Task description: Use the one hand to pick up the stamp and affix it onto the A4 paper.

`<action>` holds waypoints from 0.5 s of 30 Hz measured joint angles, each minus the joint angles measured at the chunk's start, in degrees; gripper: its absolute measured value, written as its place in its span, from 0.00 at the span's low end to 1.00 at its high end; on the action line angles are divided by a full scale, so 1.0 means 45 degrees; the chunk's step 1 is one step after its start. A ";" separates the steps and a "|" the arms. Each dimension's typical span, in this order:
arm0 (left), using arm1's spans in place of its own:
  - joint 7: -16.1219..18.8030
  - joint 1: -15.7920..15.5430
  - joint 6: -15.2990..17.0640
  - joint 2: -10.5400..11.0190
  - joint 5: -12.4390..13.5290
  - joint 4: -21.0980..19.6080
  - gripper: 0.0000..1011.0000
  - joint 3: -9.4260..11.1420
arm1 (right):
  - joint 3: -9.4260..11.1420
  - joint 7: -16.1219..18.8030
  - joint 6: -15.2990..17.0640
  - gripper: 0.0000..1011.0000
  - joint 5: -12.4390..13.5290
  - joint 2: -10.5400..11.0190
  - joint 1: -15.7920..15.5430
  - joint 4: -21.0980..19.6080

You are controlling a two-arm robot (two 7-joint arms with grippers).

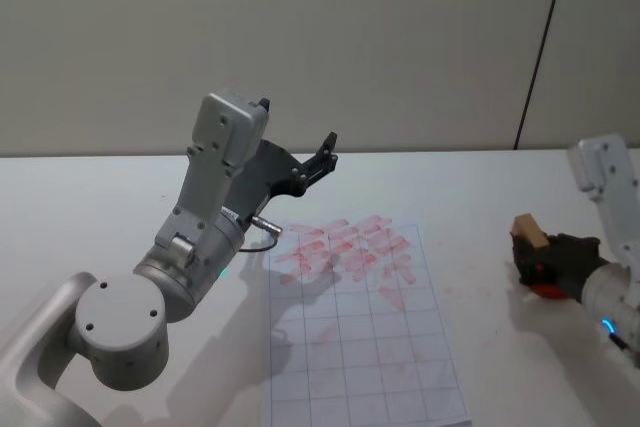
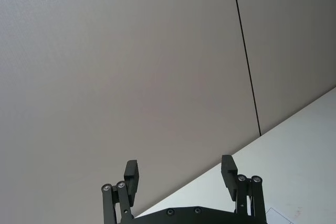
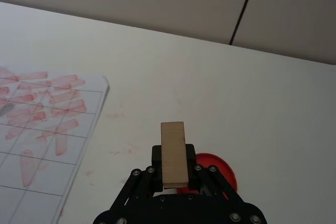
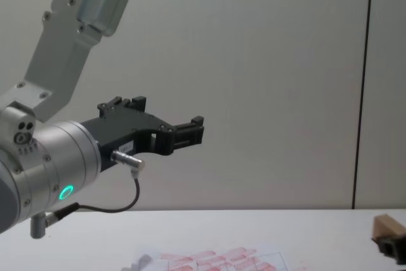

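My right claw (image 3: 173,179) grips the stamp (image 3: 172,153) over the red ink pad (image 3: 218,169), paper (image 1: 365,347) unreached; left claw (image 2: 181,174) idles open.

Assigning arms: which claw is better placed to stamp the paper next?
Right. The right claw already grips the stamp beside the A4 paper; the left claw is raised, open and empty.
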 joint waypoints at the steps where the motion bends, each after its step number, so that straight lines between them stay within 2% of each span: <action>1: 0.0000 0.0000 0.0000 0.0000 0.0000 0.0000 0.99 0.0001 | 0.0059 -0.0081 0.0032 0.22 0.0029 0.0046 -0.0042 -0.0003; 15: 0.0000 0.0000 0.0000 0.0001 0.0000 0.0000 0.99 0.0001 | 0.0436 -0.0388 -0.0019 0.22 0.0096 0.0255 -0.0099 0.0480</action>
